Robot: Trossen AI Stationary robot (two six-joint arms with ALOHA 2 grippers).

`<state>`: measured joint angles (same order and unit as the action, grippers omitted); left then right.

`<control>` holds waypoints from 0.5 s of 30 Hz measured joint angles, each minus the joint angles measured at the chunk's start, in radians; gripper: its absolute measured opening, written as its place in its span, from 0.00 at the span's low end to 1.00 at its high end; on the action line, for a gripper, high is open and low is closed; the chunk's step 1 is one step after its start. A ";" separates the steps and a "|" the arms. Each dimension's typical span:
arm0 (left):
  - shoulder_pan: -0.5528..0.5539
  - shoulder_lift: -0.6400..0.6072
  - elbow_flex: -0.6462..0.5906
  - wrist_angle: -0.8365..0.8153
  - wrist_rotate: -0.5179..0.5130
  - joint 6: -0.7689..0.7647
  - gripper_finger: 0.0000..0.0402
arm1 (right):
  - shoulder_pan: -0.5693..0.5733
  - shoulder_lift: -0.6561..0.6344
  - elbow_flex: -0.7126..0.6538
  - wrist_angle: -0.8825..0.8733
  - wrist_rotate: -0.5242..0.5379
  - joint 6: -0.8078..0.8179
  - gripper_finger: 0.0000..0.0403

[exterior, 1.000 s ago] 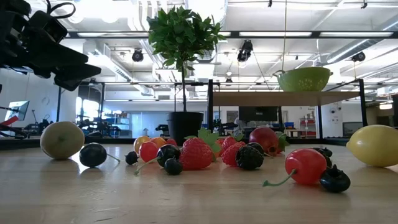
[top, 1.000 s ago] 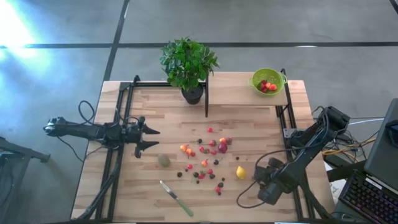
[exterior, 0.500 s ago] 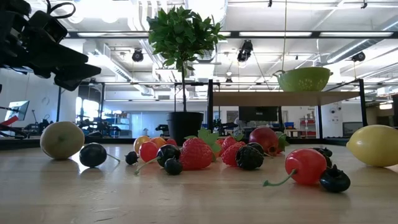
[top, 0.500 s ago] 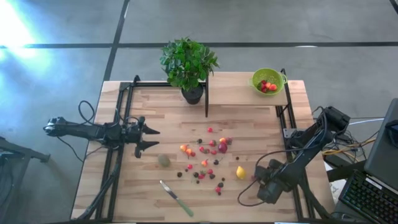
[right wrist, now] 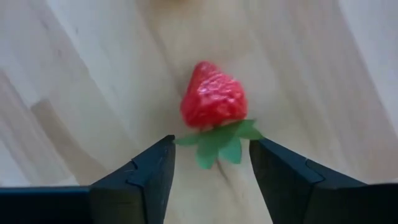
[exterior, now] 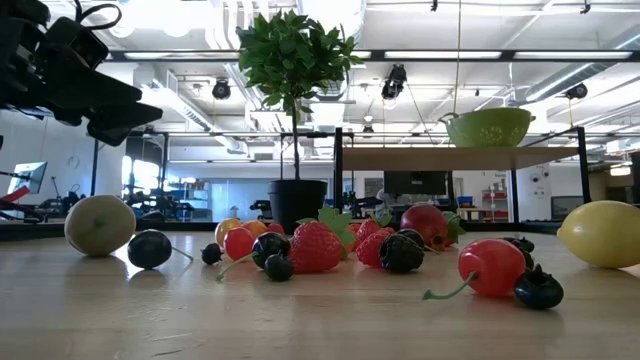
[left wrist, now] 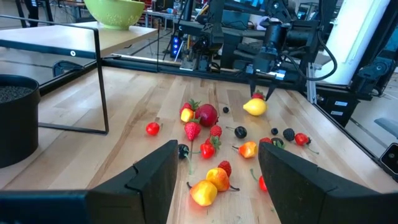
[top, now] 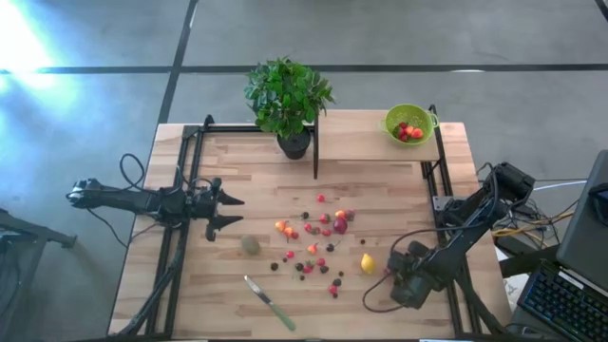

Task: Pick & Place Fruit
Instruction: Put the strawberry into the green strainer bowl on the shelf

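**Q:** What surface is everything on?

**A:** Pale butcher-block wood, planks running lengthwise, forms the table (top: pixel 237 171), edged by a thin black metal frame. At the back stands a potted plant (top: pixel 288 100) with dense glossy leaves in a round dark pot. On a raised shelf at the back right sits a smooth, round lime-green bowl (top: pixel 409 124) holding a few red fruits.

**Q:** Where is the fruit?

**A:** Scattered across the middle of the table: small red and orange berries (top: pixel 323 226), some with thin stems, dimpled strawberries with green leaf caps, and dark, matte round berries. A dull-green kiwi-like ball (top: pixel 250 245) lies apart on the left of the group. A smooth yellow lemon (top: pixel 368 263) with a pointed tip lies on the right. Nearer the front edge lies a knife (top: pixel 270 303) with a green handle.

**Q:** And the arms?

**A:** The left gripper (top: pixel 228 211) hovers above the table's left side, its dark, angular fingers (left wrist: pixel 149 180) spread apart and empty, pointing toward the fruit. The right gripper (top: pixel 391 273) is low, just beside the lemon. Its fingers (right wrist: pixel 140 177) are apart, one on either side of a strawberry (right wrist: pixel 213 104) that lies on the wood, textured red with a flat green leaf cap; they are not touching it.
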<state>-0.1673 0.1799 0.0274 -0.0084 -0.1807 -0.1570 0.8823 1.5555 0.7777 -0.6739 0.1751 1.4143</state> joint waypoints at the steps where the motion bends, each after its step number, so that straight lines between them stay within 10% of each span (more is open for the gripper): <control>1: 0.000 0.000 0.000 0.000 0.000 0.000 0.57 | 0.000 0.000 -0.002 0.000 0.008 0.000 0.50; 15: 0.000 0.000 0.000 0.000 0.000 0.000 0.57 | -0.006 0.000 -0.032 -0.002 0.006 -0.019 0.19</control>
<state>-0.1673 0.1801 0.0273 -0.0082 -0.1809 -0.1570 0.8761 1.5551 0.7454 -0.6758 0.1810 1.3952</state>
